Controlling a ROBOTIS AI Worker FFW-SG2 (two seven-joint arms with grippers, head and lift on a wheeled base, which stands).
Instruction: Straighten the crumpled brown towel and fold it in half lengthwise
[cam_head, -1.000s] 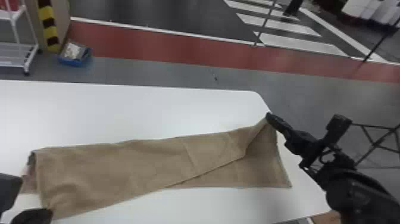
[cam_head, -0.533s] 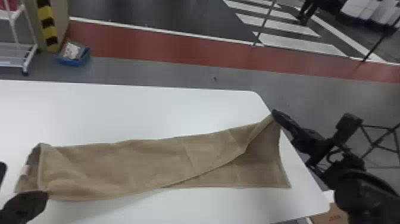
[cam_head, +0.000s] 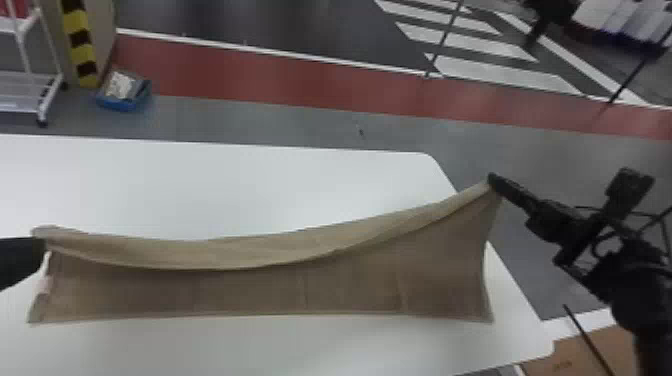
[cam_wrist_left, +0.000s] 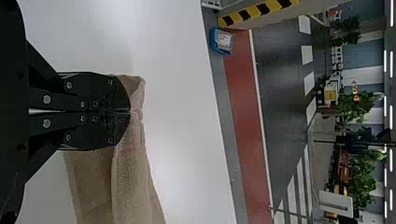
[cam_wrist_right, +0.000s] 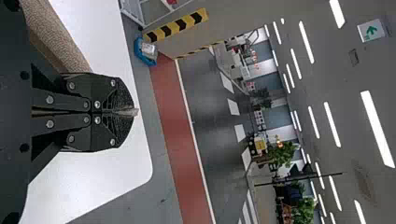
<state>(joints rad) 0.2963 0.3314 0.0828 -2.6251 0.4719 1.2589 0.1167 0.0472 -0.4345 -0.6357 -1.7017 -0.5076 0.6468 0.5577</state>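
Black left gripper (cam_head: 36, 250) and right gripper (cam_head: 494, 181), two, pinch one brown towel (cam_head: 300, 290).

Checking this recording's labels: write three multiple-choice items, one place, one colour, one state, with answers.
1. Where does the right gripper hold the towel?
A) Far right corner
B) Near left corner
C) Near edge's middle
2. What colour is the table?
A) Green
B) White
C) Red
3. How is the left gripper?
A) Open, off the towel
B) Shut, off the towel
C) Shut on the towel

1 A: that corner is lifted at its fingertips in the head view.
2 B: its bare top is white.
3 C: fingers together, cloth at their tips.
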